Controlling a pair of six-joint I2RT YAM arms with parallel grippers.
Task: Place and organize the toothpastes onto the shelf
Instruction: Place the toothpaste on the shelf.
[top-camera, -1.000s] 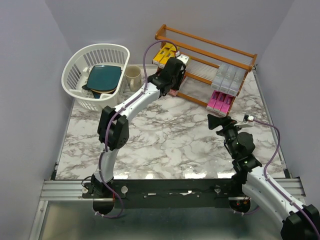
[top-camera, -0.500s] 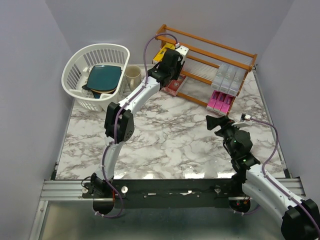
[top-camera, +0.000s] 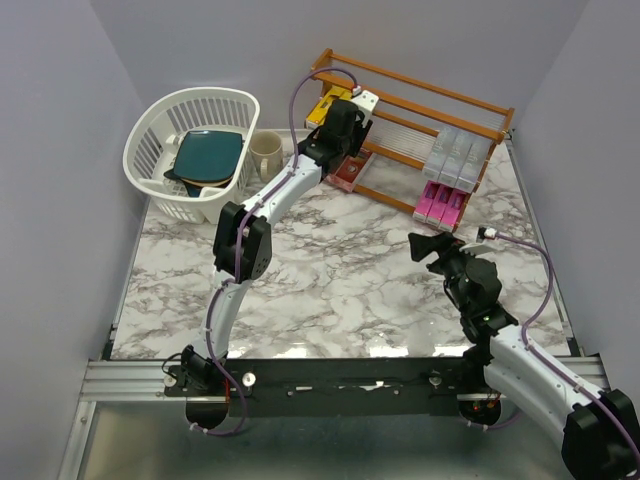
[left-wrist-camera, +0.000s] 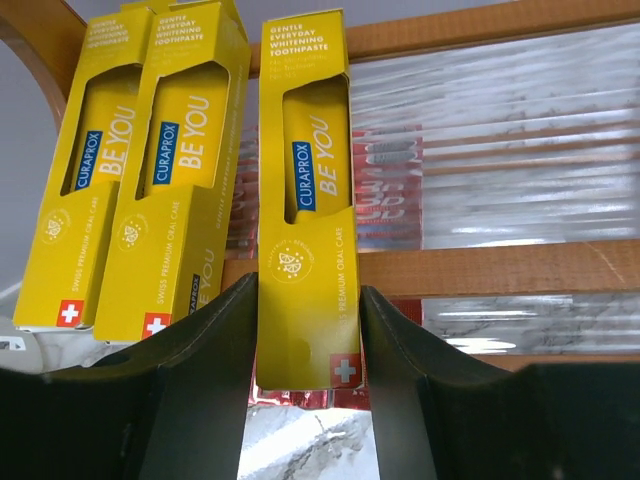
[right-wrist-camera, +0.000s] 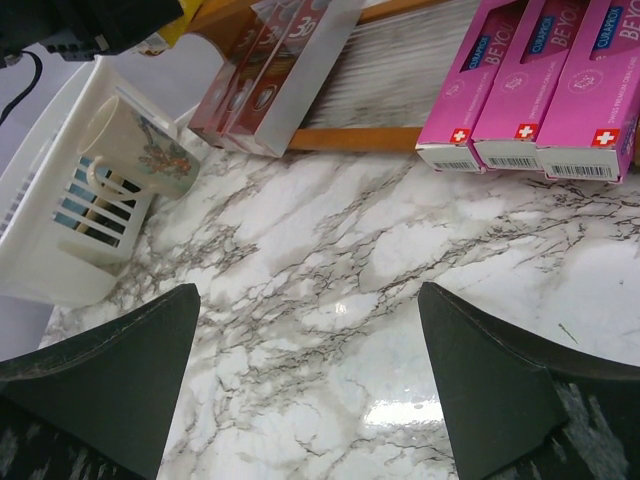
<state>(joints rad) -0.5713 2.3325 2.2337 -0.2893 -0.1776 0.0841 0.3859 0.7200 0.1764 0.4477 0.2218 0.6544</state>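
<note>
The left pincer (left-wrist-camera: 305, 300) is up at the left end of the shelf (top-camera: 420, 90), one finger on each side of a yellow toothpaste carton (left-wrist-camera: 305, 200). The carton stands upright against the clear slats. The fingers sit right at its sides, but I cannot tell whether they press on it or stand just clear. Two more yellow cartons (left-wrist-camera: 130, 190) lean side by side just to its left. Below them, on the lowest tier, red cartons (right-wrist-camera: 270, 70) lie together at the same end. Over at the right end, three silver-grey cartons (top-camera: 455, 155) stand in a row. Three pink cartons (right-wrist-camera: 530, 80) stand on the tier beneath them.

The right pincer (right-wrist-camera: 307, 290) hangs over the marble worktop (top-camera: 330, 270) nearer to us. Its fingers are spread wide with nothing between them. It is well apart from the shelf.

Far left sits a white basket (top-camera: 150, 185) with a teal plate (top-camera: 210, 155) inside. A beige mug (top-camera: 266, 152) stands just beside it.
</note>
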